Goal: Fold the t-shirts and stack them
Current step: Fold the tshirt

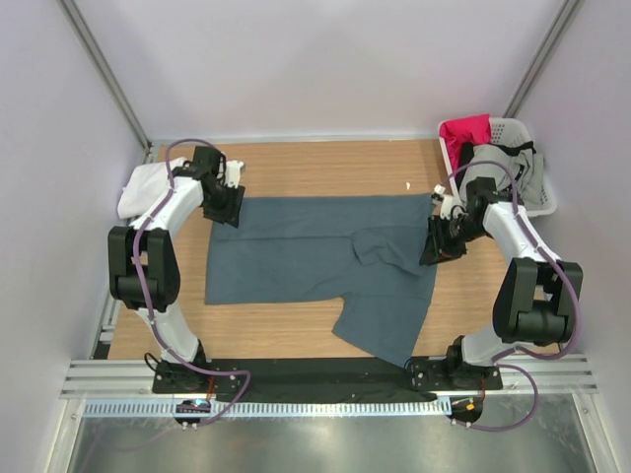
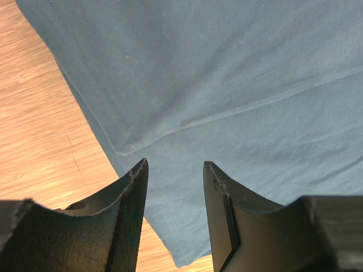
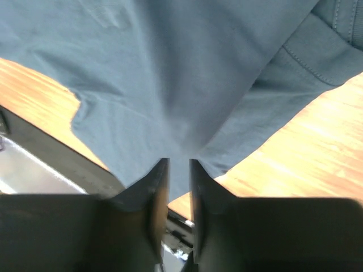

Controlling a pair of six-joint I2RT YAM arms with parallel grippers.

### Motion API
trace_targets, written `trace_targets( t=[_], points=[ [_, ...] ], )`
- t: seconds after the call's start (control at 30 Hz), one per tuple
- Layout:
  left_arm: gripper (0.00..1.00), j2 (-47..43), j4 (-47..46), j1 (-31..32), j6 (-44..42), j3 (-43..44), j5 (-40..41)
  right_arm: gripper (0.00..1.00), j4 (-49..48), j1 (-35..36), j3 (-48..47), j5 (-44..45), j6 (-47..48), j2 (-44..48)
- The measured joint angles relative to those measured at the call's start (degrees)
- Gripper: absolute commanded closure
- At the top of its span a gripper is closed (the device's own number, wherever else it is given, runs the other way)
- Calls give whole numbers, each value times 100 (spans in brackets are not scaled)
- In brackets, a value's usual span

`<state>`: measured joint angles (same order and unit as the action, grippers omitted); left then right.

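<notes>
Top external lists wood table [image 1: 325, 163], white walls [image 1: 325, 59], basket [image 1: 544, 197], spread slate-blue t-shirt [image 1: 296, 251]; wrist views add left gripper [image 2: 175, 164] parted, right gripper [image 3: 178, 164] barely parted.

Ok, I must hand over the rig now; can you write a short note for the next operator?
Left gripper: open, over the blue tee's far-left corner, holding nothing.
Right gripper: jaws nearly together at the tee's right edge; grip unclear.
Blue tee: spread on the table, only partly folded.
White tee: at far left, folded.
Left to do: fold the blue tee, stack.
</notes>
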<state>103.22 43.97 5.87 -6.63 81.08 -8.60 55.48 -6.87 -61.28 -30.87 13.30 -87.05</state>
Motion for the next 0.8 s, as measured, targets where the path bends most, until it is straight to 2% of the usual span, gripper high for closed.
trace_targets(
  t=[0.03, 0.13, 0.2, 0.27, 0.37, 0.4, 0.53, 0.6, 0.8],
  points=[
    [55, 0, -4, 0, 0, -9, 0, 58, 92, 0, -94, -26, -4, -11],
    [55, 0, -15, 0, -2, -44, 0, 47, 330, 0, -442, -28, 26, -17],
    [55, -2, -20, 0, 0, -74, 0, 44, 308, 2, -549, 55, 15, 22],
    [55, -2, -22, 0, 0, -85, 2, 45, 151, 55, -590, 282, 0, 155],
    [55, -13, -42, 0, 4, -98, 2, 54, -308, 435, -566, 787, 35, 398],
    [55, -22, -46, 0, 4, -111, 2, 58, -518, 721, -540, 931, 76, 459],
    [55, -42, -48, 0, 4, -181, 2, 59, -1357, 2013, -273, 1141, 245, 437],
    [55, -44, -46, 0, 4, -214, 2, 60, -1572, 2441, -214, 1117, 304, 282],
    [55, -87, -66, 0, 17, -284, 2, 62, -1917, 2632, -234, 1137, 407, -533]
  ],
)
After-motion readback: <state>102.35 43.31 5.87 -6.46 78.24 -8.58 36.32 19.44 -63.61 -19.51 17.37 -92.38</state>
